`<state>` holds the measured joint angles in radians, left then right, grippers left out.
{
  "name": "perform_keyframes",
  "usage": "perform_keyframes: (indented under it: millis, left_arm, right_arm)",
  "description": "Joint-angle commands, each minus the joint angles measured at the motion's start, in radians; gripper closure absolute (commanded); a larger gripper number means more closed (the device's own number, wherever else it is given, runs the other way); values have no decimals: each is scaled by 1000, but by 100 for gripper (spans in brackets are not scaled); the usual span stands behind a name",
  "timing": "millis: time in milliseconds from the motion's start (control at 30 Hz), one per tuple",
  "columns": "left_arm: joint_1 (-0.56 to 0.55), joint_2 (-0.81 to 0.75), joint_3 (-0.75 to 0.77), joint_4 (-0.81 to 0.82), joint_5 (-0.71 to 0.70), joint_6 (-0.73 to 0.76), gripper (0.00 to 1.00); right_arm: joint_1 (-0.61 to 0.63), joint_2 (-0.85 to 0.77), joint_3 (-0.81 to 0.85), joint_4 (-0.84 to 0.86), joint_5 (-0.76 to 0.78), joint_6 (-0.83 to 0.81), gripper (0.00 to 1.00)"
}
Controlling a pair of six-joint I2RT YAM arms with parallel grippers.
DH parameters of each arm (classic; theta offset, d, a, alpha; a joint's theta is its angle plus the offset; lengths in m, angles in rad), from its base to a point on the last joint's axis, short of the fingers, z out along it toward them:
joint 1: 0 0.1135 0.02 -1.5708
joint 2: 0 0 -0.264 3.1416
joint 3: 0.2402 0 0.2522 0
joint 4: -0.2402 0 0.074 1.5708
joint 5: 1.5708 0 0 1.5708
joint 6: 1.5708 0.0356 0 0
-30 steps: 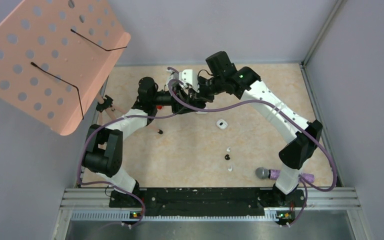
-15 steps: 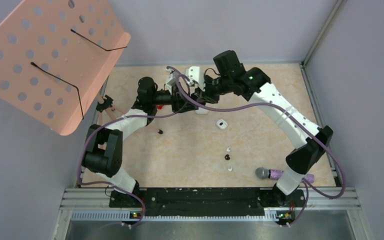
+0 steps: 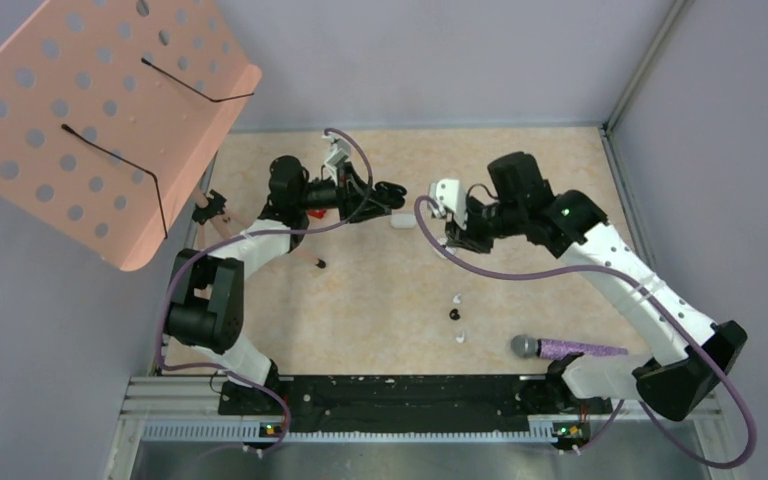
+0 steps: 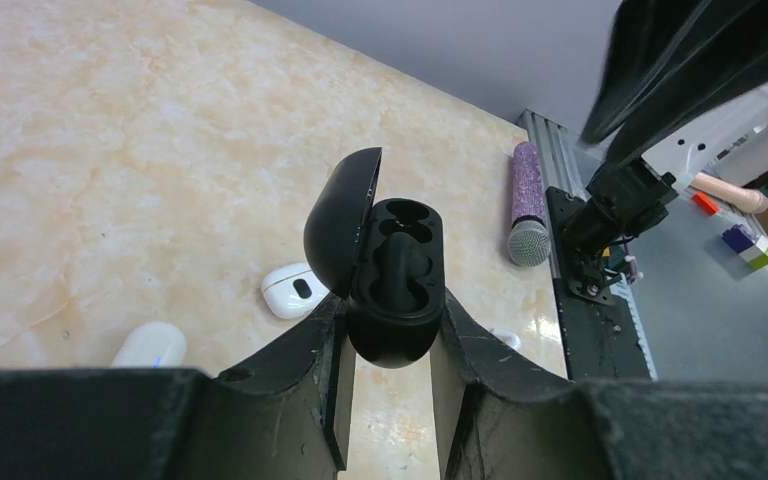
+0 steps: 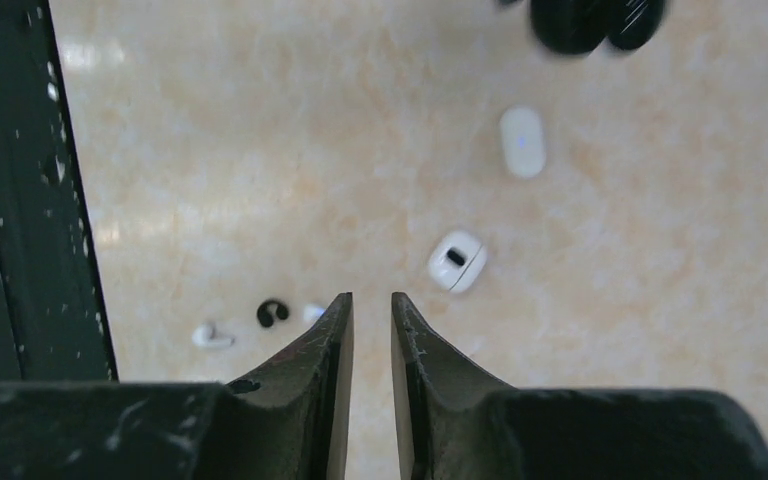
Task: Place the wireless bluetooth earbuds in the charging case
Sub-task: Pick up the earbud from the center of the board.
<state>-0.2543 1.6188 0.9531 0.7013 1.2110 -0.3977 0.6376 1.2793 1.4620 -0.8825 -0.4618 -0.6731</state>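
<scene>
A black charging case (image 4: 396, 290) hangs above the table with its lid (image 4: 340, 225) open, and my left gripper (image 4: 390, 315) is shut on its body. From above, the case (image 3: 392, 187) sits at the tip of my left gripper (image 3: 378, 190). My right gripper (image 5: 372, 298) holds nothing, its jaws a narrow gap apart, and it hovers right of the case (image 3: 452, 242). Loose earbuds lie on the table: one white (image 3: 457, 298), one black (image 3: 453, 314), one white (image 3: 460, 337). In the right wrist view they show as black (image 5: 272, 313) and white (image 5: 212, 336).
A closed white case (image 3: 401, 221) (image 5: 523, 142) and a white case with a dark slot (image 5: 456, 261) (image 4: 295, 290) lie on the table. The purple glitter microphone (image 3: 565, 348) lies at the near right. A pink perforated stand (image 3: 90, 110) overhangs the left side.
My right arm has swung away from the left gripper, moving right and toward the near side. The microphone is now uncovered. The left gripper still holds the black case in much the same place.
</scene>
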Motion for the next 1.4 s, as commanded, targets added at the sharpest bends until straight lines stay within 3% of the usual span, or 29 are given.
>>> perform_keyframes:
  millis: [0, 233, 467, 967, 1367]
  left_arm:
    - [12, -21, -12, 66, -27, -57, 100]
    - [46, -42, -47, 67, -108, -144, 100]
    - [76, -44, -66, 48, -142, -178, 100]
    - [117, -129, -120, -81, -165, -72, 100]
    - [124, -152, -116, -112, -166, -55, 100]
  right_arm:
    - [-32, -52, -243, -18, 21, -68, 82]
    - [-27, -49, -459, -59, -81, -271, 94]
    - [61, 61, -482, -34, -49, -604, 98]
    - [108, 370, -348, -40, -4, -920, 86]
    - [130, 447, -299, -185, 3, -1122, 81]
